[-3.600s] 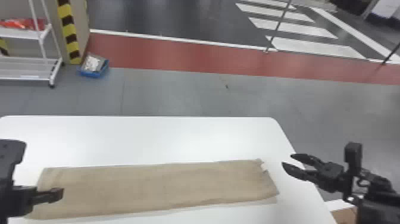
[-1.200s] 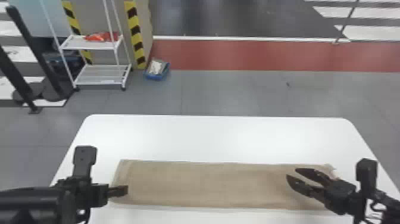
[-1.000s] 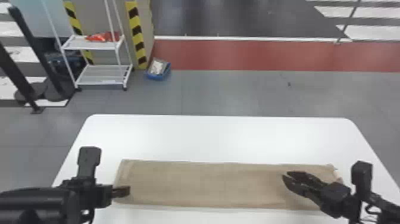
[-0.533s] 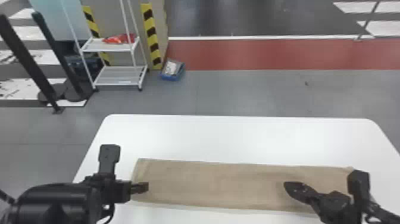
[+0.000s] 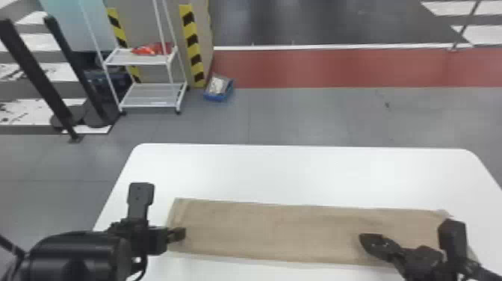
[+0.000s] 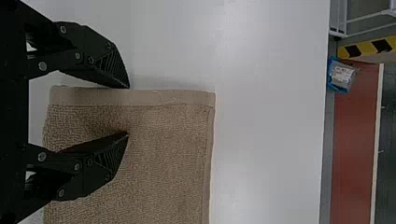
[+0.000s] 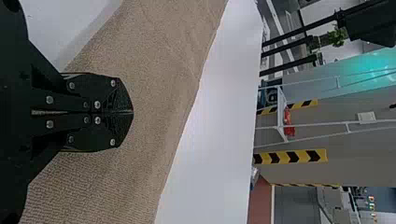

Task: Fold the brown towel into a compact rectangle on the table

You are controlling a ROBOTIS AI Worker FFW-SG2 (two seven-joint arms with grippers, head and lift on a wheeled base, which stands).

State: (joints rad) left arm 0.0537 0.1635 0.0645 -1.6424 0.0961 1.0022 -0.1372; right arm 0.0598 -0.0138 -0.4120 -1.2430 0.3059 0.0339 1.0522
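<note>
Left fingers (image 6: 98, 172) stand apart at one end of the towel (image 5: 280, 231), a long strip on the table (image 5: 298, 172); right fingers (image 7: 102, 88) are together over its other half. Closing the left too high could miss the edge; dragging with the right could ruck it.

The right arm (image 5: 422, 259) hides part of the towel (image 5: 276, 231), and the head view's bottom edge cuts off the tabletop (image 5: 298, 173).
</note>
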